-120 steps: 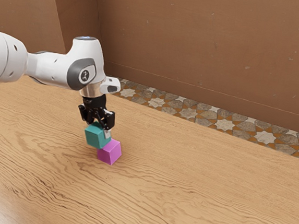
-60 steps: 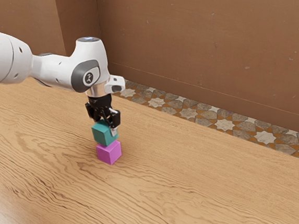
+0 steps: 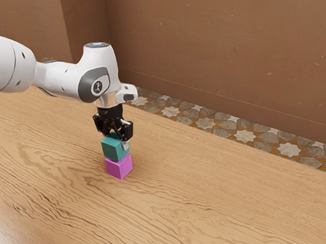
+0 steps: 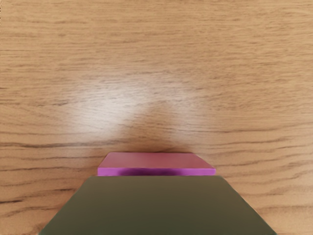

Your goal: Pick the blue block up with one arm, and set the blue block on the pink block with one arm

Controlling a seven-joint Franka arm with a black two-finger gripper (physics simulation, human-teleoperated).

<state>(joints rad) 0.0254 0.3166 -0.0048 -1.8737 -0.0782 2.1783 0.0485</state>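
The blue block (image 3: 114, 148), teal in colour, sits directly on top of the pink block (image 3: 118, 166) on the wooden table (image 3: 212, 206). My gripper (image 3: 115, 141) reaches down over the blue block with a finger on each side, shut on it. In the wrist view the blue block (image 4: 156, 205) is a large dark shape just under the hand, and a strip of the pink block (image 4: 155, 165) peeks out beyond it.
A brown wall (image 3: 226, 47) runs behind the table, with a patterned tile strip (image 3: 236, 131) at its foot. Bare wood spreads around the stack on all sides.
My gripper carried the blue block from beside the pink block toward the exterior view's right and lowered it onto the pink block's top.
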